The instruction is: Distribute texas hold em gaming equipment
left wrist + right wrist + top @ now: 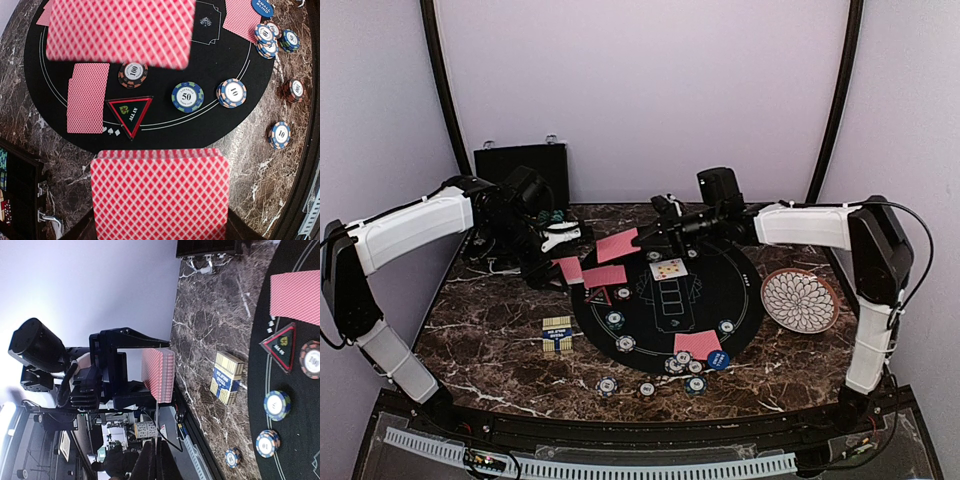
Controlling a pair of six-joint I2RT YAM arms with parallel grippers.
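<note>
My left gripper (556, 268) (160, 222) is shut on a deck of red-backed cards (160, 192) (570, 268), held above the marble table beside the round black mat (720, 285). My right gripper (652, 236) (155, 442) is shut on a single red-backed card (617, 244) (120, 32), which it holds edge-on over the mat's far left, just beyond the deck (158, 374). On the mat lie red-backed cards (87, 97) (697, 343), face-up cards (668, 268), a 100 chip (133, 74), a 50 chip (187, 96), a stack of 10 chips (231, 93) and a blue button disc (718, 360).
A black triangular marker (130, 114) lies on the mat. Loose chips (647, 389) sit on the marble near the front edge. A yellow and blue card (557, 335) box lies left of the mat. A black case (520, 165) stands at the back. A petal-patterned plate (800, 300) is on the right.
</note>
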